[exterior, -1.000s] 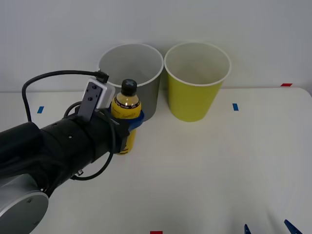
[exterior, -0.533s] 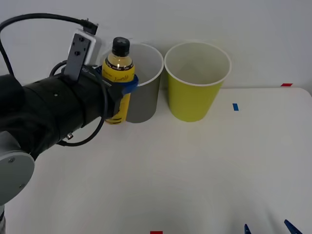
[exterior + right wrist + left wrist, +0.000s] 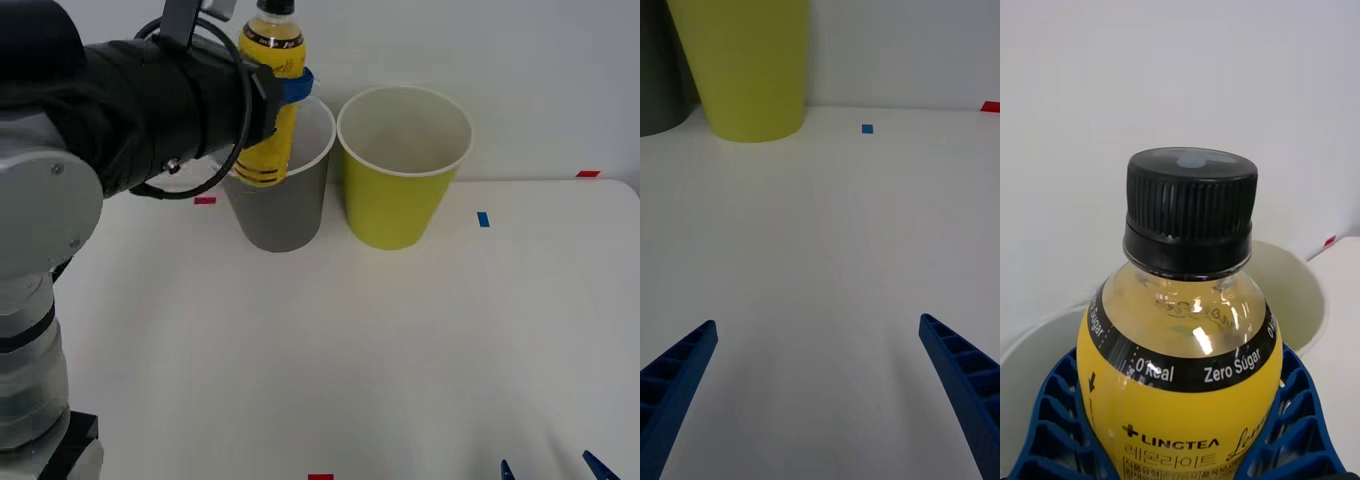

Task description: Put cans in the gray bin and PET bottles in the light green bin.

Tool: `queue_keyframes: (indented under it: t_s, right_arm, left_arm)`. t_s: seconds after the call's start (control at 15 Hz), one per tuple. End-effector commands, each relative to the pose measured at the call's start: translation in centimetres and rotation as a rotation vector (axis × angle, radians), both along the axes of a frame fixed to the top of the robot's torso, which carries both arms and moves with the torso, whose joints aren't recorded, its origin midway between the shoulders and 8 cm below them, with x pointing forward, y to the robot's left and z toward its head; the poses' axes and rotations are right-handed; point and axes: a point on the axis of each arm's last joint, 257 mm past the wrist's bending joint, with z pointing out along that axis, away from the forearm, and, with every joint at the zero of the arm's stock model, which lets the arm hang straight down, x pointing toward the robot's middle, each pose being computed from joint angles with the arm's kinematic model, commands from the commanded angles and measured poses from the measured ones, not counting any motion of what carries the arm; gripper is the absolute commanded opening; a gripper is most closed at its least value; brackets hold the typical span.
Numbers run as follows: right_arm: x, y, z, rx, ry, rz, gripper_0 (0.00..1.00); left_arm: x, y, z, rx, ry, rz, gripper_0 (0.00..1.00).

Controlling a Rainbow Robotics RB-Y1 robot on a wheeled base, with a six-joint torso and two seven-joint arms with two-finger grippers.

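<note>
The small clear PET bottle with a yellow label and black ribbed cap (image 3: pixel 272 95) stands upright in the air, its long axis vertical and the cap pointing up, close to the top edge of the front view. The left end effector (image 3: pixel 290 85) has its blue ribbed fingers (image 3: pixel 1052 420) closed around the bottle's yellow body, one on each side, just below the shoulder. The bottle's lower end hangs in front of the near rim of the tall tapered dark gray bin with a white rim (image 3: pixel 285 205), overlapping that bin's mouth in the front view; whether it is inside the rim or just before it cannot be told. In the left wrist view the cap (image 3: pixel 1190 210) bears a pale mark on top, and the label reads "Zero Sugar".

Half a second ago the bottle was lower and further to the robot's left, beside the gray bin's outer wall; now it is raised higher and shifted toward the bin's opening, with the arm lifted along with it. Its upright pose is unchanged.

The tall tapered yellow-green bin with a white rim (image 3: pixel 400 190) stands just beside the gray bin on the white counter (image 3: pixel 400 350), in the same place as before. The right end effector (image 3: pixel 820 390) rests low over the near counter with its blue fingers spread wide, holding nothing.
</note>
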Motion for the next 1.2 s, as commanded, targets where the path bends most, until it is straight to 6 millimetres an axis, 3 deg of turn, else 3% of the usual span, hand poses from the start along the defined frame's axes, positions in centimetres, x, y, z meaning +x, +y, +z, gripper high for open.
queue_keyframes:
  t_s: [0.07, 0.6, 1.2]
  right_arm:
    - [0.0, 0.0, 0.0, 0.000, 0.000, 0.000, 0.94]
    - [0.0, 0.0, 0.0, 0.000, 0.000, 0.000, 0.93]
    - [0.0, 0.0, 0.0, 0.000, 0.000, 0.000, 0.93]
  left_arm:
    - [2.2, -3.5, 2.3, -0.045, 0.028, -0.059, 0.09]
    - [7.4, -8.4, 2.6, -0.197, -0.013, -0.098, 0.08]
    - [10.7, -15.6, 0.3, -0.226, -0.090, -0.151, 0.07]
